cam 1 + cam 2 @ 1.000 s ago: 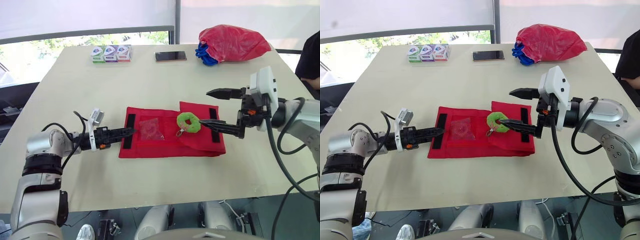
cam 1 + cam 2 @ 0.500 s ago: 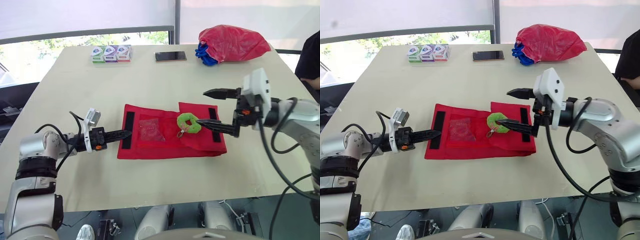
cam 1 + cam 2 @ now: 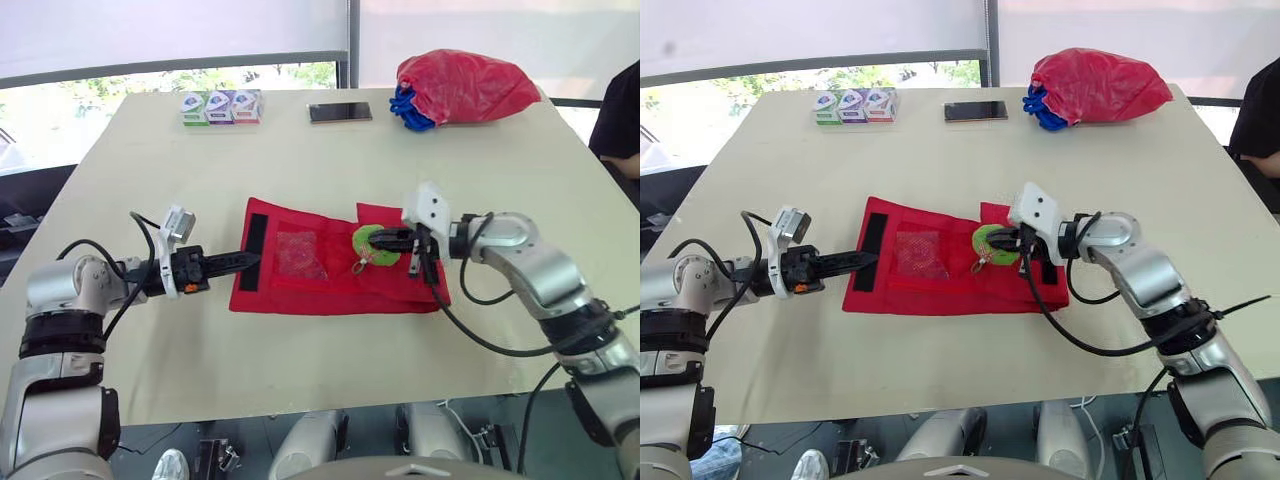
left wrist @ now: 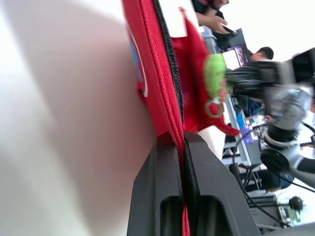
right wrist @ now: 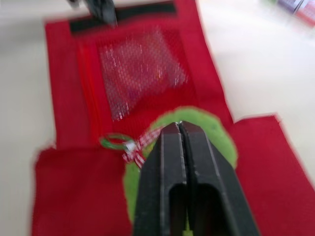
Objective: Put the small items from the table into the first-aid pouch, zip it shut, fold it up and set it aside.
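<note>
– Since u need status fast: how far along, biggest stuff first?
– Early-ish imo. Table has the first-aid pouch lying open mid-table: not zipped, not folded, not set aside. Red bag sits at the far right corner, well apart, prob. not part of the job.
– Arms?
– Left gripper is clamped on the pouch's left edge, w/ fabric betw. its fingers per the left wrist view. Looks like it's lifting that edge. Right gripper has its fingers pressed together at the green ring. I read that as shut with nothing between them.
– Where's the ring exactly?
– On top of the pouch's right flap, so not stowed yet.
– Anything inside already?
– Mesh pocket mid-pouch has sth reddish in it, can't tell what.
– What's left?
– Ring in, then zip, fold, move aside, so most of it. Three small boxes sit at the far edge near a phone. Can't say if they count as items to pack.
</note>
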